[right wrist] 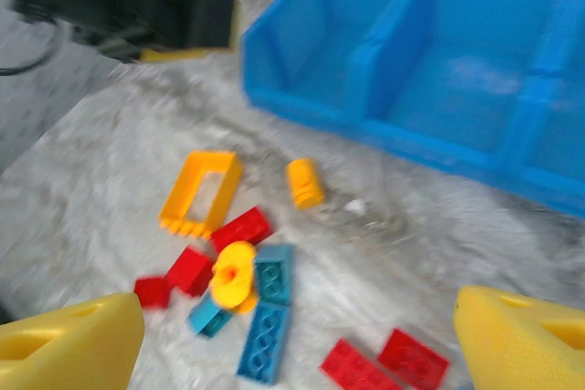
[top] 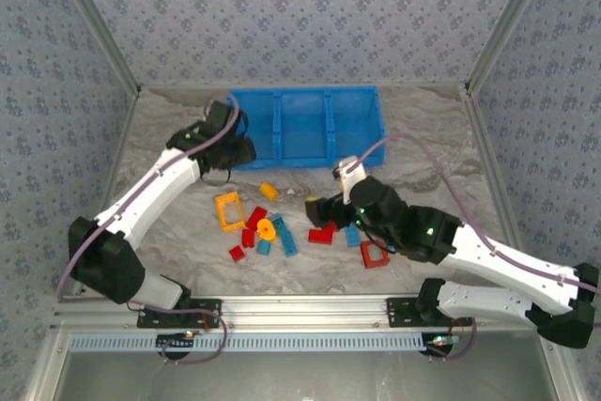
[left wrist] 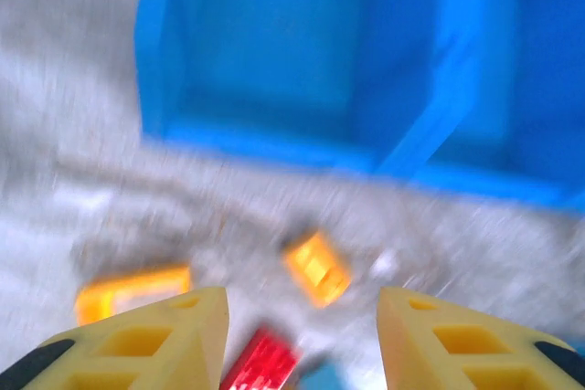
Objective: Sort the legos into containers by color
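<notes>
1. Hovering at the left of the scene, the left end effector sits just beside the near-left corner of the blue bin. Its yellow fingers stand moderately apart and hold nothing, with a red brick and a blue brick on the tabletop seen between them.
2. The bin lies at the far middle of the tabletop. Its three compartments sit side by side and its long front wall faces the arms.
3. The legos lie loose on the tabletop in front of the bin, between the two arms. Leftmost is an orange open frame, lying flat. A small red brick sits nearer the arm bases.
4. Just right of the frame, a small orange brick lies alone. It is the piece closest to the bin's front wall, but it does not touch the wall.
5. Nearer the arms is a tight cluster. A yellow round piece touches red bricks on its left and blue bricks on its right.
6. Further right lie a pair of red flat bricks side by side, and then another blue brick. A red open frame lies close beside the right arm.
7. The right end effector hangs over the right part of the pile, near the red pair. Its fingers are spread wide and grip nothing.
</notes>
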Robot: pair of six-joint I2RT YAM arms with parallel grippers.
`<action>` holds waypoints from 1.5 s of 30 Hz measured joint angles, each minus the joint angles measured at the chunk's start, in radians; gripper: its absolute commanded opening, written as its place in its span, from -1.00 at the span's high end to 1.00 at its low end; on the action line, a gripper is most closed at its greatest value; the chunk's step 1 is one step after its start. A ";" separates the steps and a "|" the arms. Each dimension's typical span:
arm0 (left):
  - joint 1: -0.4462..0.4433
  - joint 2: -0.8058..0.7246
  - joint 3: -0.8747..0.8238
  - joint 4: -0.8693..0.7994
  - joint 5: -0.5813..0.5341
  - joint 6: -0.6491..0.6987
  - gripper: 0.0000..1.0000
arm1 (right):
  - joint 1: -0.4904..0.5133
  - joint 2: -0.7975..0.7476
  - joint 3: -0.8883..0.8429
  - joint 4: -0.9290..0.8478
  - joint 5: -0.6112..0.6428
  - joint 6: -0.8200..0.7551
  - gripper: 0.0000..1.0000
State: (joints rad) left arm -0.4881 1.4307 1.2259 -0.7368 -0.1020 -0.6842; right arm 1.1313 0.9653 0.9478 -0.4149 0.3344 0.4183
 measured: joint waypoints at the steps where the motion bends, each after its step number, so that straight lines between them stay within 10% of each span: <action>1: -0.006 -0.010 -0.060 0.000 0.010 -0.013 0.10 | 0.036 0.010 -0.021 0.032 0.003 -0.017 -0.82; 15: -0.045 0.015 -0.307 0.116 0.082 -0.111 0.60 | 0.196 0.147 -0.161 0.318 0.140 -0.082 -0.82; 45: -0.079 0.022 -0.311 0.057 -0.095 -0.117 0.31 | 0.173 0.153 -0.166 0.329 0.150 -0.022 -0.82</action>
State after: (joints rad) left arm -0.5674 1.4525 0.9154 -0.6796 -0.1967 -0.8009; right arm 1.3041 1.1187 0.7822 -0.0856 0.4847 0.3965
